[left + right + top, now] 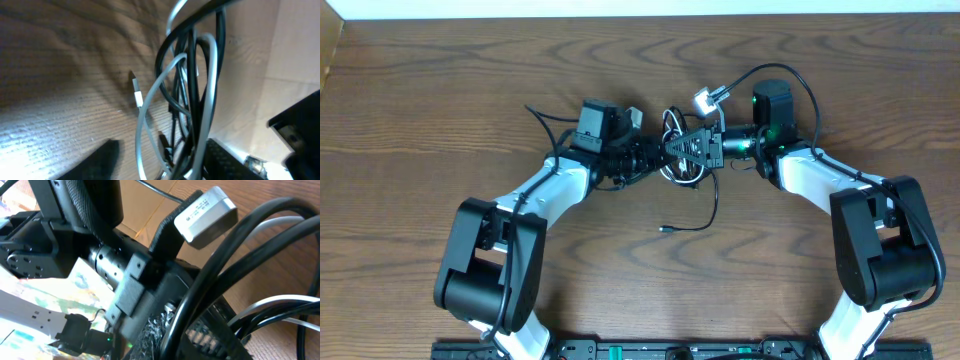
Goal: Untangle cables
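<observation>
The cables (676,150), one black and one white, hang as a looped bundle between my two grippers at mid-table. My left gripper (650,157) is open, and the loops pass between its fingers (160,167). The black cable (192,75) and white cable (212,75) cross there, and a small white plug (137,97) lies on the wood. My right gripper (692,148) is shut on the black cable (240,255) between its pads (200,330). My left arm's silver wrist camera sticks up behind it (706,98). A black tail ends in a plug (665,229) on the table.
The wooden table (420,110) ends at a pale wall strip along the back. Both arms angle in from the front corners, with their bases (490,270) (885,250) near the front edge. A thick black arm wire (790,75) arcs over the right wrist.
</observation>
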You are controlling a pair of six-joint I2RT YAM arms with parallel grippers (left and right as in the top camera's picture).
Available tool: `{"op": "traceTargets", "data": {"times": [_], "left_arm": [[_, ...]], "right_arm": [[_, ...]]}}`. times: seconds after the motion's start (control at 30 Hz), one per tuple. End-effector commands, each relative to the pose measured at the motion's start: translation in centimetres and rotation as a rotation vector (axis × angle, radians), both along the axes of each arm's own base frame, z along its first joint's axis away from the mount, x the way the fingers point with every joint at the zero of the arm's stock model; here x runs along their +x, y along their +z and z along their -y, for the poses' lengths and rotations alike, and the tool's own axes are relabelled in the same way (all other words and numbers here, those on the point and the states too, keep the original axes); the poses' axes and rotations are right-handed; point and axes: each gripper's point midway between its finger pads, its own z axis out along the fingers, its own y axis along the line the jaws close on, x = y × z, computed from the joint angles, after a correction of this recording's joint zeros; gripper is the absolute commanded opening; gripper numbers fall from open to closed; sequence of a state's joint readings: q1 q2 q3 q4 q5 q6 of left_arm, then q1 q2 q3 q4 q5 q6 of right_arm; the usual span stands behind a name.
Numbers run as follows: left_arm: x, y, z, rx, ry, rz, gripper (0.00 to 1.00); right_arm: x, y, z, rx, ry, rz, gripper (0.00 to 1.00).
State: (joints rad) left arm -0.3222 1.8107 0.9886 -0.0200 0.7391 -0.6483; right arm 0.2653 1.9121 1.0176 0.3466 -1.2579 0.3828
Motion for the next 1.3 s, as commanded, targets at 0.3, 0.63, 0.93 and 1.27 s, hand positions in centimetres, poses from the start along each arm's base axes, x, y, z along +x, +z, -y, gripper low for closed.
{"op": "traceTargets", "data": {"times": [0.3,0.63,0.93,1.27], "left_arm": [[-1.0,1.1,0.7,-0.061,-0.15,0.089,0.07],[-2.0,9.8,-2.0,-0.408,-0.283,0.202,0.07],[-1.3,14.7,-5.0,-0.411,-0.242,0.36,0.08],[-0.2,15.8,-7.9,-0.383,-0.162,0.41,0.08]], "right_arm": [[1.1,0.0,1.4,0.0,-0.044,-0.023,0.01],[5.6,-3.9,9.0,-0.146,-0.356,-0.154,0.01],[6.6,-7.0,13.8,-0.283,-0.507,-0.206,0.01],[6.8,-10.6,17.1,-0.487,-0.663,-0.28,0.01]]}}
